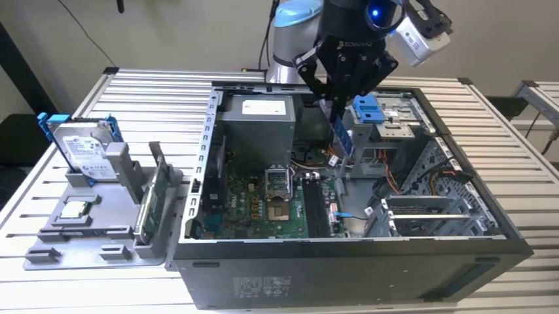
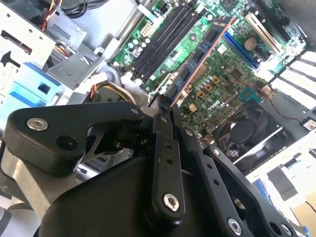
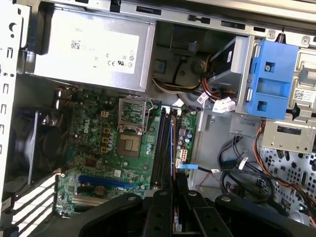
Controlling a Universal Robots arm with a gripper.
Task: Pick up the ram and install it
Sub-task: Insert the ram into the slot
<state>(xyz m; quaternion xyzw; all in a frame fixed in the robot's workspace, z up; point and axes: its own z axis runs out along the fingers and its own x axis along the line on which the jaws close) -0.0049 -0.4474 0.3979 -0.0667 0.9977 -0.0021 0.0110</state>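
My gripper [image 1: 336, 104] hangs over the open computer case [image 1: 349, 245] and is shut on the ram [image 1: 342, 140]. The ram is a thin dark bluish stick that hangs downward from the fingers, above the motherboard [image 1: 262, 209]. In the second wrist view the ram [image 2: 200, 54] runs out from the gripper [image 2: 165, 106] with its row of black chips showing. It reaches over the board beside the black memory slots [image 2: 165, 39]. In the first wrist view the ram [image 3: 173, 153] is edge-on, in line with the long slots [image 3: 162, 148], just beyond the gripper [image 3: 175, 192].
A grey stand at the exterior view's left holds a silver hard drive in a blue frame [image 1: 83, 147], an upright green card [image 1: 156, 196] and a small chip [image 1: 74, 209]. Inside the case are the power supply [image 1: 262, 124], a blue drive caddy [image 1: 368, 108] and loose cables [image 3: 237, 168].
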